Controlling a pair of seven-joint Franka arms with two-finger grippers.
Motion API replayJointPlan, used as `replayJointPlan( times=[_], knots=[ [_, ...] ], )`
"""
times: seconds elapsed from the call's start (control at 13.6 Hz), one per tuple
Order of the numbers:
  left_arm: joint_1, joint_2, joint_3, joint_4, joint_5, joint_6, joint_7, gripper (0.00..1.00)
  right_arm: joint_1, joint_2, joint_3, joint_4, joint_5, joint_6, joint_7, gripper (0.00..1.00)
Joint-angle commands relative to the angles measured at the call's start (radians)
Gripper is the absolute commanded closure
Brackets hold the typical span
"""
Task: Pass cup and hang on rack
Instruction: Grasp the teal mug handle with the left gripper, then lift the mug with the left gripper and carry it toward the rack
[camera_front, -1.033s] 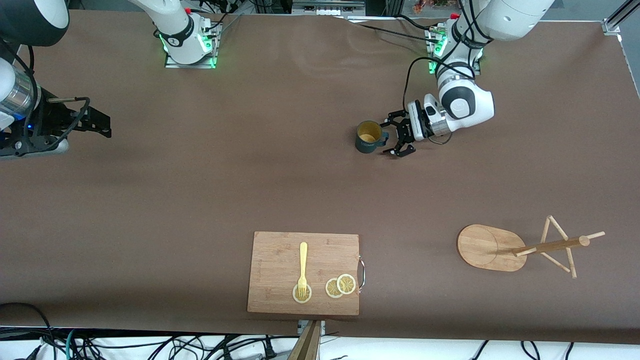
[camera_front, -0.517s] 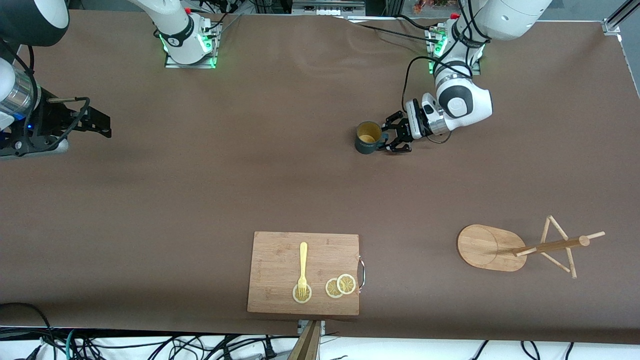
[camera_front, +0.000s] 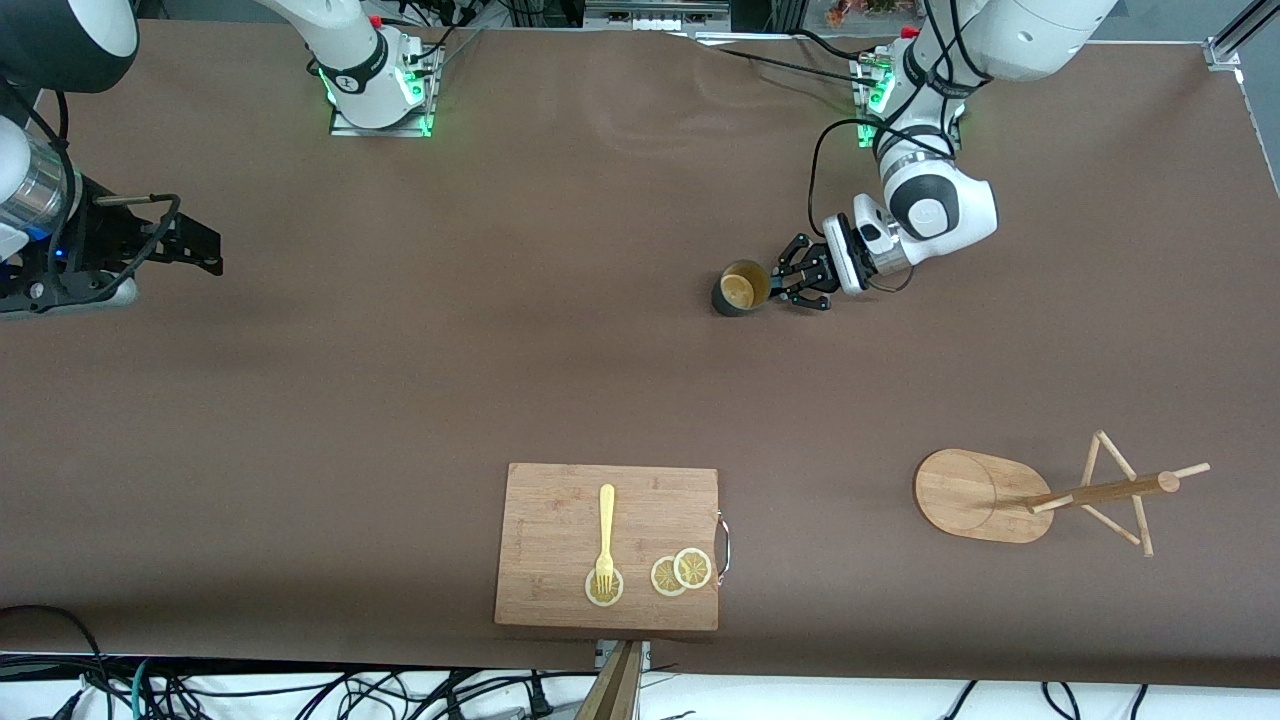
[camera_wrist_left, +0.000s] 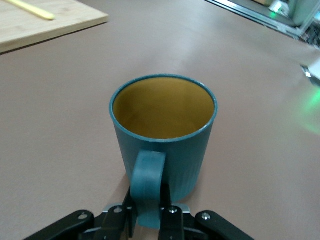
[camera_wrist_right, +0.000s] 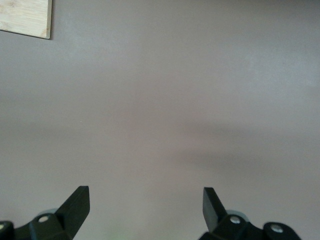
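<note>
The dark teal cup (camera_front: 740, 290) with its yellow-ochre inside is at the middle of the table, toward the left arm's end, at or just above the surface and tipped a little. My left gripper (camera_front: 785, 283) is shut on its loop handle (camera_wrist_left: 148, 185), one finger on each side; the left wrist view shows the cup (camera_wrist_left: 165, 125) right in front of the gripper (camera_wrist_left: 148, 220). The wooden rack (camera_front: 975, 495) stands nearer the front camera, its pole and pegs (camera_front: 1100, 492) bare. My right gripper (camera_front: 200, 250) waits open and empty at the right arm's end, and shows in its wrist view (camera_wrist_right: 145, 207).
A wooden cutting board (camera_front: 550, 500) with a metal handle lies at the table's front edge. It bears a yellow fork (camera_front: 605, 530) and lemon slices (camera_front: 680, 572). A corner of the board shows in the right wrist view (camera_wrist_right: 25, 17). Brown table surface lies between cup and rack.
My left gripper moved in and shut on the cup's handle. The cup has shifted slightly nearer the front camera and tipped. The right arm has not moved.
</note>
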Motion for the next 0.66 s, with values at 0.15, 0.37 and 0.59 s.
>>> replayJointPlan(
  times=[0.15,0.37,0.59],
  knots=[
    [0.094,-0.137,-0.001,-0.009,0.196,-0.078,-0.475,1.00,0.000,-0.004,0.001,-0.003,-0.007,0.006,0.005,0.00],
    [0.177,-0.192,0.057,0.041,0.464,-0.234,-0.811,1.00,0.002,-0.004,0.001,-0.003,-0.007,0.006,0.005,0.00],
    [0.177,-0.217,0.213,0.150,0.650,-0.477,-1.119,1.00,0.002,-0.004,0.001,-0.003,-0.007,0.004,0.005,0.00]
  ],
)
